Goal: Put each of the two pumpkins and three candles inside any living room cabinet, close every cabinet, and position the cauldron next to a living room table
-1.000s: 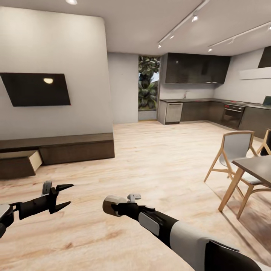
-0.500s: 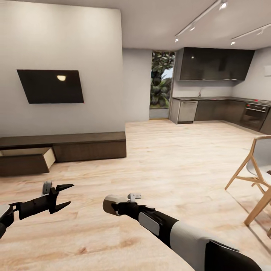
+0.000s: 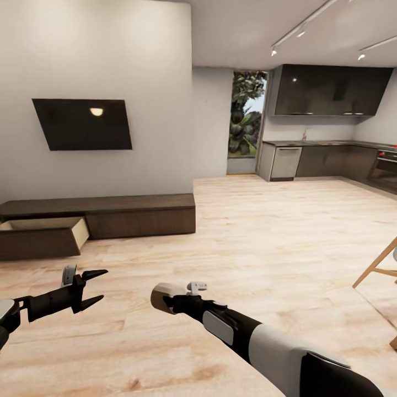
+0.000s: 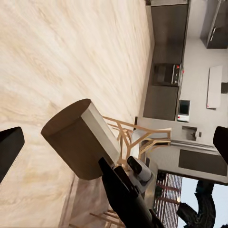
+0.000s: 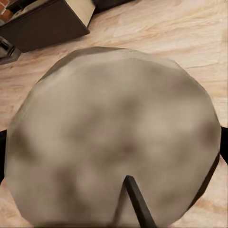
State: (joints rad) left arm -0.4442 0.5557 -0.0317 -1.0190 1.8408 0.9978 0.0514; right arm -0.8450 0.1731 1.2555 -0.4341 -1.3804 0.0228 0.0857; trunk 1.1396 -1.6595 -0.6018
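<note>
One candle [image 3: 164, 298] is in your right gripper [image 3: 168, 300] in the head view, a pale squat cylinder at the end of that arm, carried low over the wood floor; your left gripper [image 3: 91, 288] hangs beside it with its fingers spread and nothing between them. Ahead to the left, under the wall TV [image 3: 82, 124], the cabinet [image 3: 110, 215] stands with one drawer [image 3: 44, 234] pulled out, so you have to reach it, drop the candle in, and shut it; what already lies inside is hidden. From the left wrist, you see the candle [image 4: 80, 137] side-on, clamped at the tip of the right arm. From the right wrist, the candle's flat top [image 5: 114, 142] sits pressed between the jaws, with the open drawer [image 5: 47, 21] beyond.
</note>
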